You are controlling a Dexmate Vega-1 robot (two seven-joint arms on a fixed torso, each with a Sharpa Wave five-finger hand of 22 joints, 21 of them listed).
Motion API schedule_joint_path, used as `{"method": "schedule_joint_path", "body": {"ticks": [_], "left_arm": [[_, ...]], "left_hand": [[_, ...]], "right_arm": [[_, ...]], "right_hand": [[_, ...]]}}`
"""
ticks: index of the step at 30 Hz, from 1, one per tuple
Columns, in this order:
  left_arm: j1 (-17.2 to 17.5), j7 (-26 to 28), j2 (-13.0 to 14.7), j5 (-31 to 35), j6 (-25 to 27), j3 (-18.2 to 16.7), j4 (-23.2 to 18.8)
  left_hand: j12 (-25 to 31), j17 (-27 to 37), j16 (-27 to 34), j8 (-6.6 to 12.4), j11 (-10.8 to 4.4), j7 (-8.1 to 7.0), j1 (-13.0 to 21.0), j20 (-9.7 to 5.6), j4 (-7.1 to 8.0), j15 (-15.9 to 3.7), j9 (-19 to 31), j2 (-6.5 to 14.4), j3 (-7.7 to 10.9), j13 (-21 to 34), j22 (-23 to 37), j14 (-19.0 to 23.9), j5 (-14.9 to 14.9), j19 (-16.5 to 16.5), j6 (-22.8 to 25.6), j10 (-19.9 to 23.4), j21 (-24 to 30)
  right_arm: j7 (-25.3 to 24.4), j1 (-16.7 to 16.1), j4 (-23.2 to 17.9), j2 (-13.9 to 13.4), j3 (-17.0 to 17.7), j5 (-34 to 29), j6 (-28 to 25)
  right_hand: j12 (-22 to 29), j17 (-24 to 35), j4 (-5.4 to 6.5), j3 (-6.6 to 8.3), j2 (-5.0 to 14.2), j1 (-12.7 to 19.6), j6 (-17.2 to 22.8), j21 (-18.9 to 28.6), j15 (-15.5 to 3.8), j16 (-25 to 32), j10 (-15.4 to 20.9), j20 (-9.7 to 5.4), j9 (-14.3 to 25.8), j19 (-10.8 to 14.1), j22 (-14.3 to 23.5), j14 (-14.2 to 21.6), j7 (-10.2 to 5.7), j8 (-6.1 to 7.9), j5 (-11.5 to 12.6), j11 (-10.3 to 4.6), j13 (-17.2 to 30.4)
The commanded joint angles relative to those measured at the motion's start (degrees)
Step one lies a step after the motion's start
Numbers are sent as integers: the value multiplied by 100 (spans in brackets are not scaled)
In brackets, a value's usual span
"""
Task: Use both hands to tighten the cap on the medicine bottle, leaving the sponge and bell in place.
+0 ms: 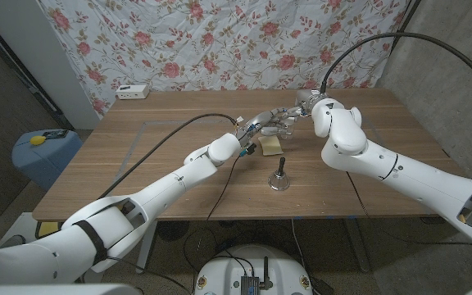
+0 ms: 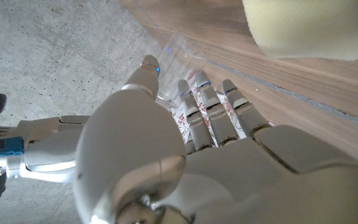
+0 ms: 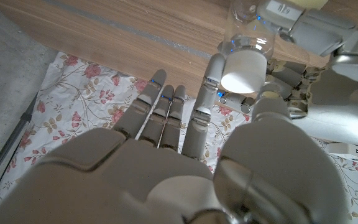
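Observation:
The clear medicine bottle hangs above the table's far middle, between my two hands. My left hand holds its body. My right hand reaches in from the other side, and its thumb and a finger pinch the white cap. The yellow sponge lies on the table just under the hands. Nearer the front stands the small bell with its black handle upright.
A white box sits at the far left of the wooden table. A blue bin stands on the floor to the left. Black cables run over the table along both arms. A floral cloth hangs behind.

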Motion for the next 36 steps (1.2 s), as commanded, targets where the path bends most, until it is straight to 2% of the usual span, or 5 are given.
{"method": "schedule_joint_path", "body": {"ticks": [1,17,21,25,36], "left_arm": [[13,5,-1,-11,-23,-13,15],[-6,19,-34,-9,-75,-9,89],[-21,8,-42,-10,-87,-4,112],[-28,6,-51,-15,-99,-5,131],[-19,34,-42,5,-83,-5,104]], "left_hand": [[34,6,6,19,-60,-16,-5,7,31,-192,25,25,101,10,18,24,26,-24,39,99,25],[27,9,14,21,-48,-27,-26,12,36,-197,26,47,130,10,18,40,26,-24,61,70,27],[31,8,14,19,-42,-30,-28,12,33,-198,26,45,135,10,18,42,25,-26,60,76,27],[34,7,10,19,-38,-40,-29,-2,29,-198,26,44,141,10,17,35,25,-30,62,83,25],[35,6,9,14,-57,-70,-32,-27,20,-208,26,45,161,9,17,33,24,-42,60,81,22]], "right_arm": [[27,41,27,65,-122,-191,-169],[340,108,-69,-33,-119,-208,-153],[332,55,-128,-88,-3,-77,-51],[336,11,-227,-154,81,-17,-23],[566,33,-321,-361,426,729,462]], "right_hand": [[11,8,22,-51,-14,-103,54,44,-47,30,58,4,11,63,18,60,-4,1,-6,-8,-6],[-262,15,217,-393,-323,-917,-1014,-139,307,-201,-322,209,179,-305,23,-309,330,-480,-2,165,4],[-325,0,174,-370,-294,-935,-1676,-174,403,-277,-565,293,230,-490,22,-509,371,-767,18,239,12],[-323,-17,86,-310,-257,-813,-1921,-200,405,-303,-647,280,203,-639,16,-607,410,-911,28,266,16],[-385,-47,-186,-126,-188,-440,-2600,-220,560,-379,-1347,300,130,-1093,-2,-1188,418,-1297,43,313,17]]}}
